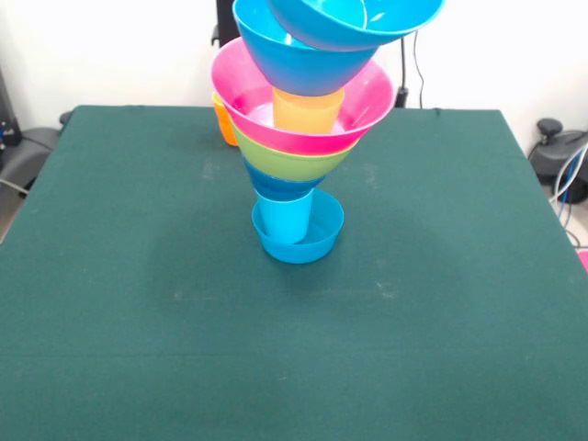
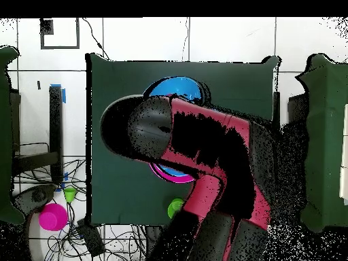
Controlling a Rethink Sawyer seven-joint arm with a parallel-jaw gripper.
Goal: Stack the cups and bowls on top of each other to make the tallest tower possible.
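The tower (image 1: pixel 299 156) stands mid-table. From the bottom it has a small blue bowl (image 1: pixel 308 241) holding a light blue cup (image 1: pixel 283 219), another blue bowl (image 1: pixel 278 184), the lime green bowl (image 1: pixel 289 162), and the pink bowl (image 1: pixel 367 106) with a yellow-orange cup (image 1: pixel 308 110) in it. Above that sits a large blue bowl (image 1: pixel 303 64). A further blue bowl (image 1: pixel 354 18) is held tilted above the tower by the gripper, cut off by the picture's edge. An orange cup (image 1: pixel 223 124) stands behind the tower. A green cup (image 2: pixel 175 207) stands near the robot's base. The arm (image 2: pixel 204 136) covers the tower from above, and the gripper is hidden.
The green table (image 1: pixel 138 322) holds nothing else. In the overhead view a pink bowl-like thing (image 2: pixel 53 216) and cables lie on the floor left of the table. A blue bowl top (image 2: pixel 175 92) shows beyond the arm.
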